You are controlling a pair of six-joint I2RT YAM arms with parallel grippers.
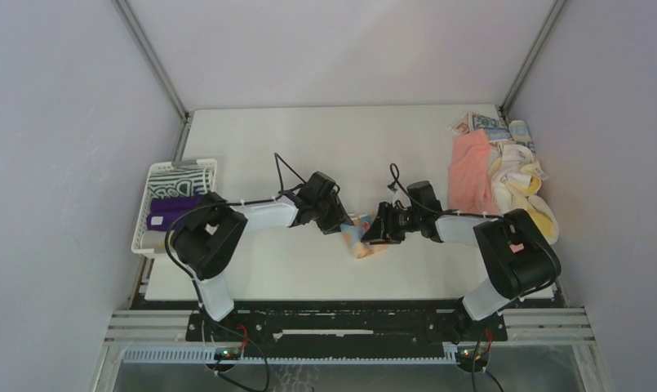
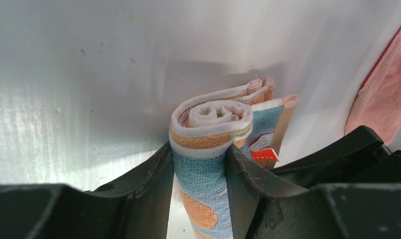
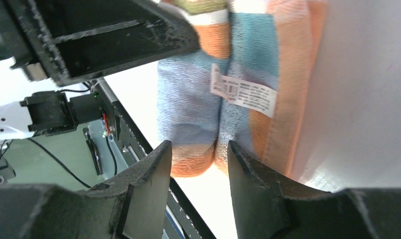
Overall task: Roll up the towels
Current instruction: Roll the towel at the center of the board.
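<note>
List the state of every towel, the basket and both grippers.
light-blue and orange towel, partly rolled, clamped between the left jaws
left gripper, shut on that roll
right gripper, open, jaws apart at the roll's end
purple towel, rolled, in the basket
striped towel, in the basket, apparently rolled
basket, holding both
salmon-pink towel, unrolled, piled at far right
cream-yellow towel, unrolled, same pile
blue-printed towel, unrolled, same pile
</note>
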